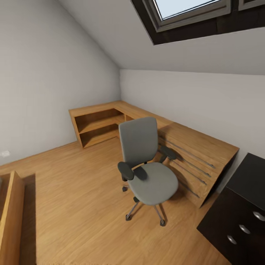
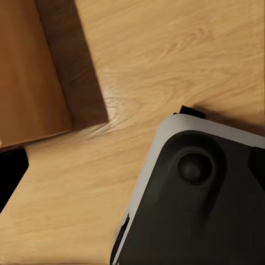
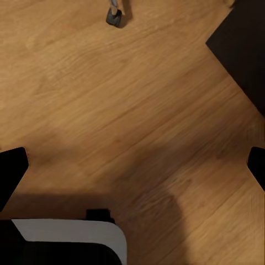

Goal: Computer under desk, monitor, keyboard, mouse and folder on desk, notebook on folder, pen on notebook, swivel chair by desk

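The grey swivel chair [image 1: 146,165], with black armrests, a bare seat and a chrome castor base, stands on the light wood floor [image 1: 73,206] just before the low oak shelving [image 1: 121,121], open floor to its left. A black drawer unit [image 1: 239,217] with silver knobs stands right. Both pincers are spread.

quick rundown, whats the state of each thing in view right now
swivel chair: upright on the wood floor, seat bare, no folder on it
oak shelving: open compartments, nothing seen inside
black drawer unit: drawers closed
skylight: looks closed
left gripper: open
right gripper: open
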{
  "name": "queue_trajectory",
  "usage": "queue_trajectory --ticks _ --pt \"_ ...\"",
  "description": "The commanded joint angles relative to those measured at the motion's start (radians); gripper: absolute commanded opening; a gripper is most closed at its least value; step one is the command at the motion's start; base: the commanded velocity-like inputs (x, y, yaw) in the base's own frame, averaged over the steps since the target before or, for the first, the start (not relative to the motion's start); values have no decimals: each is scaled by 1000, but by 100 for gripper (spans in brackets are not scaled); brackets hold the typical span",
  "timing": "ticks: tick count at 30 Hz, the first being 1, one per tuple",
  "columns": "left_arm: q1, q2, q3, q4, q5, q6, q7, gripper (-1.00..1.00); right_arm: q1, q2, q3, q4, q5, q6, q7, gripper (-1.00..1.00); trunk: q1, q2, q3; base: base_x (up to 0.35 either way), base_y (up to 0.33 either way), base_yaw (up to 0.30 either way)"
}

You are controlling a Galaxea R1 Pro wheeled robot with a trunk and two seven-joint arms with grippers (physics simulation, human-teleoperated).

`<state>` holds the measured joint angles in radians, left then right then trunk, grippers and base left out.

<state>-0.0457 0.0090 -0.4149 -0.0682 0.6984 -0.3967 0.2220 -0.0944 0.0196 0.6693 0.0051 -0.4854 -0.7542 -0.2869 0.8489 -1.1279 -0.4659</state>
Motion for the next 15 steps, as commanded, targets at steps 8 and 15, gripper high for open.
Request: queue_trajectory --ticks 8,15 --pt "0 0 -8 -1 3 -1 7 100 -1 2 10 0 -5 16 -4 100 0 -1 -1 0 0 279" --pt "0 0 -8 -1 3 -1 7 100 -1 3 11 -2 -4 42 -2 100 0 -1 -2 0 0 279"
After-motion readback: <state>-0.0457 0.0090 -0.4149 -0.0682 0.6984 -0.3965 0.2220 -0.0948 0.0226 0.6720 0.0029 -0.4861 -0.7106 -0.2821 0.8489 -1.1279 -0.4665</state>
